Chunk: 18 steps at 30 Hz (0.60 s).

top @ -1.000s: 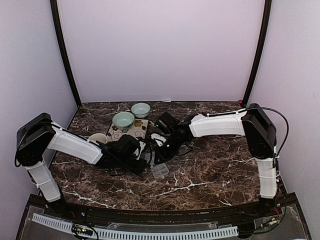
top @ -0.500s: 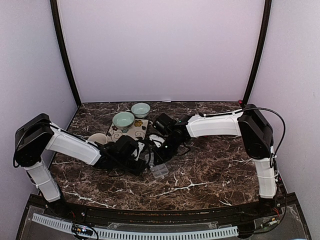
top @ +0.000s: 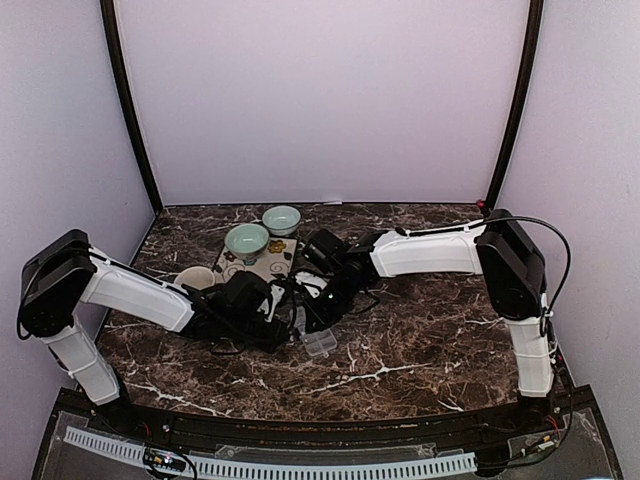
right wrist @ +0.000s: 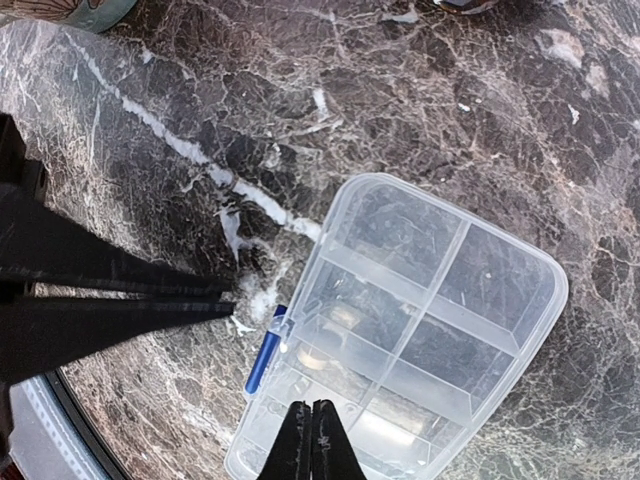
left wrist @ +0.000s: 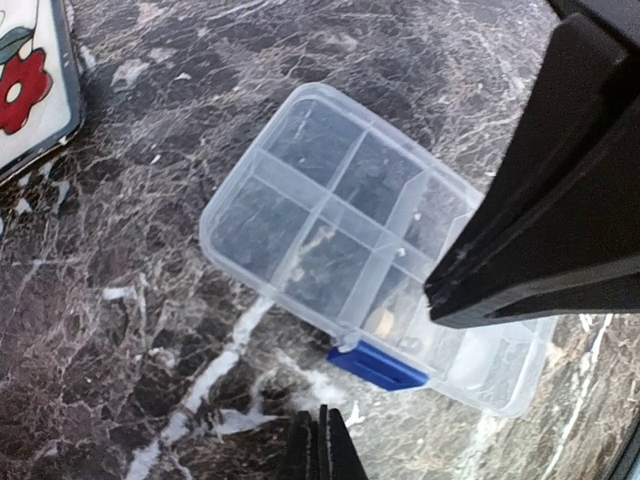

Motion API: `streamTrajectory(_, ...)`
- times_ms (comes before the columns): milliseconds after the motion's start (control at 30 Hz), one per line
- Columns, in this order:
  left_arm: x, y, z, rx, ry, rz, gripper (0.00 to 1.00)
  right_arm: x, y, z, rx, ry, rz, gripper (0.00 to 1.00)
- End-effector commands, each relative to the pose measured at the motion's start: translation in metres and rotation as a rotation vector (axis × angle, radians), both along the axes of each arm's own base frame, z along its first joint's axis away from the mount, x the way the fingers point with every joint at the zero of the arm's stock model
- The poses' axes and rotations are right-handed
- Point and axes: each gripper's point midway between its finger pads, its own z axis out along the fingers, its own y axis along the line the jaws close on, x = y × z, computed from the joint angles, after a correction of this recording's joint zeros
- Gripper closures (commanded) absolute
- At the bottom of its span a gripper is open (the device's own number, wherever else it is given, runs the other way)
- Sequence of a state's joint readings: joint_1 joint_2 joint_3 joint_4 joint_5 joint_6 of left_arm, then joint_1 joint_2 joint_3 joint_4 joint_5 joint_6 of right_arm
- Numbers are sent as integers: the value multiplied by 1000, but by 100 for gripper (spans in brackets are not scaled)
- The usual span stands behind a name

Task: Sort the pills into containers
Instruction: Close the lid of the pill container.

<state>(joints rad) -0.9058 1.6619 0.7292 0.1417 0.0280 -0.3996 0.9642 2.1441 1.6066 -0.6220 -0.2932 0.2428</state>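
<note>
The clear organiser box [top: 320, 343] lies flat on the marble, with a blue latch [left wrist: 380, 365] on one long side. In the right wrist view the organiser box [right wrist: 430, 300] shows small beige pills [right wrist: 312, 356] in the cells beside the latch. My left gripper [left wrist: 320, 448] is shut and empty, low over the marble just outside the latch. It points at the box from the left in the top view [top: 291, 326]. My right gripper [right wrist: 310, 435] is shut and hovers over the box's near cells, with nothing visible between its tips. It also shows in the top view [top: 317, 318].
Two pale green bowls [top: 247, 240] [top: 282, 218] stand behind on a patterned tray [top: 265, 262], whose flowered corner shows in the left wrist view [left wrist: 25, 90]. A cream mug [top: 195, 277] sits left of the tray. Both arms crowd the table's middle.
My right gripper has hardly moved. My left arm has drawn back a little to the left. The box has not moved.
</note>
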Motion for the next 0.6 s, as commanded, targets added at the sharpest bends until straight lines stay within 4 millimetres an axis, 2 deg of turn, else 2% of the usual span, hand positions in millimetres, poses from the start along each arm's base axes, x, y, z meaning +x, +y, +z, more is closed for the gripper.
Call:
streamTrajectory(0, -4, -14, 23, -106, -10, -42, 100, -20, -27, -46, -169, 65, 13, 98)
streamTrajectory(233, -3, -25, 20, -118, 12, -72, 100, -20, -30, -52, -194, 66, 8, 99)
streamTrajectory(567, 0, -27, 9, -85, 27, -69, 100, -20, -31, -57, -208, 77, 4, 99)
